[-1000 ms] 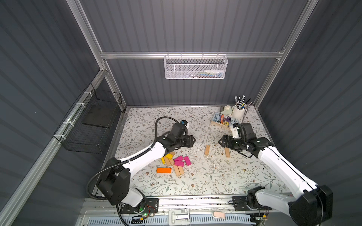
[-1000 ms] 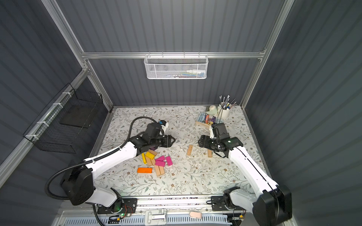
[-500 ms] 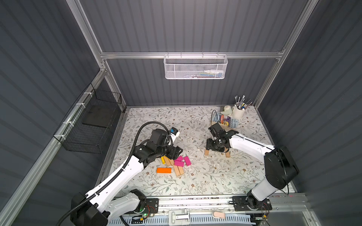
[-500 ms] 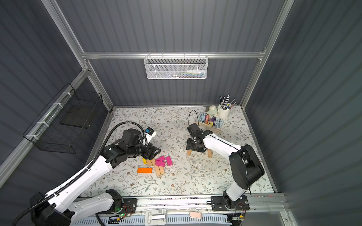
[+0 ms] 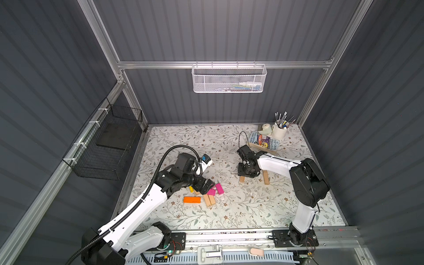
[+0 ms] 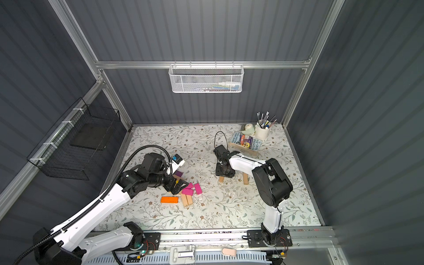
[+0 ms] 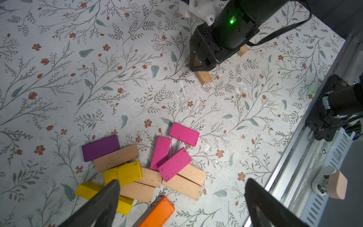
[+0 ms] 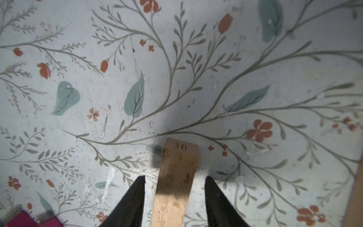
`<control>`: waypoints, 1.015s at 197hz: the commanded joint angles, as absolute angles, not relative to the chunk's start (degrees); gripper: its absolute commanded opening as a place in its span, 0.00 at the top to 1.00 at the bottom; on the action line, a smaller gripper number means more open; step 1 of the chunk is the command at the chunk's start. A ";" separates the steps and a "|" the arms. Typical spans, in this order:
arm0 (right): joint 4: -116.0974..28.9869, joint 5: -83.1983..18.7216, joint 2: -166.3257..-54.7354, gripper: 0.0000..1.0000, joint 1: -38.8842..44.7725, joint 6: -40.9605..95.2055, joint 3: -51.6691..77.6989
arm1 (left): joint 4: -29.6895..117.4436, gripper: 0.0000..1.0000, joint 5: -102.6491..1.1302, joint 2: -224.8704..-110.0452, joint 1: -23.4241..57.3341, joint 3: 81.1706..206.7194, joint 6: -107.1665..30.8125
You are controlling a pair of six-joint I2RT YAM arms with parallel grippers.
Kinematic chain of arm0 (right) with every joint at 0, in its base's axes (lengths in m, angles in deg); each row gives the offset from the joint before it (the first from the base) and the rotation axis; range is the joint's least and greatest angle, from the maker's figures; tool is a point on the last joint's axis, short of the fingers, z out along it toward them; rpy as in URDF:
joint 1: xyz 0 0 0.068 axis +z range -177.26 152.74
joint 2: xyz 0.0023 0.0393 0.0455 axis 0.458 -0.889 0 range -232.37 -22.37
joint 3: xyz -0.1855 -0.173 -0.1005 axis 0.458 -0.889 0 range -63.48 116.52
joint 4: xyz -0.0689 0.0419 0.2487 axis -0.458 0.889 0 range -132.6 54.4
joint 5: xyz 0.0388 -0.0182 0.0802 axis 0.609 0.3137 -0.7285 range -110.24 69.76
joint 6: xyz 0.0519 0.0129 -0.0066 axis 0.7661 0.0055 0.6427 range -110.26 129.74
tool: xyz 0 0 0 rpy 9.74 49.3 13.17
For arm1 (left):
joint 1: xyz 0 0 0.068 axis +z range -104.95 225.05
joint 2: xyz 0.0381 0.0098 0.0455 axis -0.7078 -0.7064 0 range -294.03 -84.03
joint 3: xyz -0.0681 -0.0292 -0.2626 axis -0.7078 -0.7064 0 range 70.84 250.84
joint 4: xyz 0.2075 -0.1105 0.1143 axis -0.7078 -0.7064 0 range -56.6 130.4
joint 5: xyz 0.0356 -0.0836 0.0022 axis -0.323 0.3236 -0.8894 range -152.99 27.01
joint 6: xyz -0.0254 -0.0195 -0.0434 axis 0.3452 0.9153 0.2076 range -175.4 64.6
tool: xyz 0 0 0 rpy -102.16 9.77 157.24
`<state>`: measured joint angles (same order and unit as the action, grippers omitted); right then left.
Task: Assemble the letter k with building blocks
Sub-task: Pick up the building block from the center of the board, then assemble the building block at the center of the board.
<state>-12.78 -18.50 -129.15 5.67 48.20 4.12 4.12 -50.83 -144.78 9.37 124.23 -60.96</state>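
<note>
Hovering over the heap of building blocks (image 7: 173, 164), smooth flat bars of tan wood, magenta, yellow, purple and orange, my left gripper (image 7: 182, 180) has its jaws spread wide. Rightward, my right gripper (image 8: 175, 177) straddles a lone tan block (image 8: 177, 157) stamped 30, its jaws partly parted with a gap on either side.

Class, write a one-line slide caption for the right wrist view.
Right gripper straddling a tan block stamped 30 on the floral table, jaws open with a gap on each side.
</note>
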 commanded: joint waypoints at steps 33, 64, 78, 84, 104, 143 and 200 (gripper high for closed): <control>-12.64 -17.94 -128.97 0.71 6.02 47.08 3.06 | 3.04 0.00 -52.19 -142.93 9.19 123.31 -62.43; -13.03 -18.78 -125.86 0.73 5.98 45.32 0.86 | 3.13 0.00 -51.08 -142.84 9.19 123.31 -62.59; -12.44 -18.42 -122.56 0.73 6.02 43.85 -0.69 | 3.83 0.00 -48.31 -142.37 9.20 123.23 -62.87; -11.86 -18.01 -120.87 0.73 5.98 43.10 -1.49 | 4.48 0.00 -46.92 -142.12 9.19 123.05 -62.83; -10.07 -18.06 -113.89 0.72 5.83 39.52 -5.49 | 6.77 0.00 -41.54 -141.94 9.19 122.53 -63.14; -0.20 -18.31 -99.86 0.72 5.40 35.73 -11.32 | 10.41 0.00 -33.97 -142.68 8.95 122.05 -63.40; 12.35 -14.03 -92.50 0.71 2.93 40.27 -15.09 | 11.28 0.00 -34.64 -142.88 7.79 123.44 -65.95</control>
<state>5.23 -17.21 -92.73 4.10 38.71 -12.98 10.20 -36.27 -142.75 8.24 122.19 -63.84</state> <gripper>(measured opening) 0.295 0.997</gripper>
